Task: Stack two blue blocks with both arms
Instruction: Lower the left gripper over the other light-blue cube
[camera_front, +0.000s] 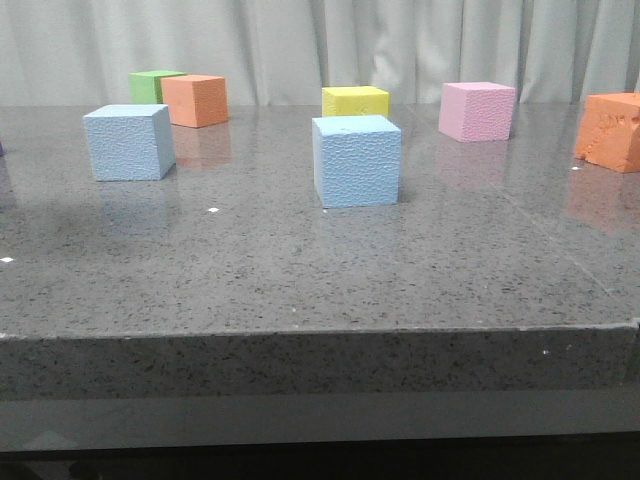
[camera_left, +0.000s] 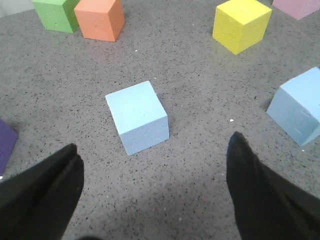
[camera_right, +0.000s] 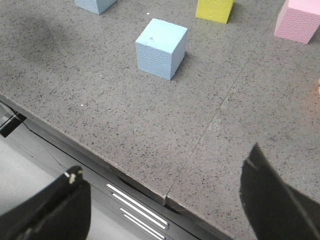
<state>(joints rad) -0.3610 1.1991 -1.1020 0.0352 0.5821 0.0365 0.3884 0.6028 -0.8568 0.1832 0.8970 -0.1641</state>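
Blue blocks sit apart: one (camera_left: 137, 117) just ahead of your spread, empty left gripper (camera_left: 155, 192), the other (camera_right: 161, 48) well beyond your released right gripper (camera_right: 165, 200).

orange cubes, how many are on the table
2. One orange cube sits far left, touching the green cube. The other orange cube is at the right edge, cut off by the frame; more could lie outside it.

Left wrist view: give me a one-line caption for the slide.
Open left gripper hovers above a light sky-blue foam cube, second blue cube off to one side, both unstacked on the grey speckled table.
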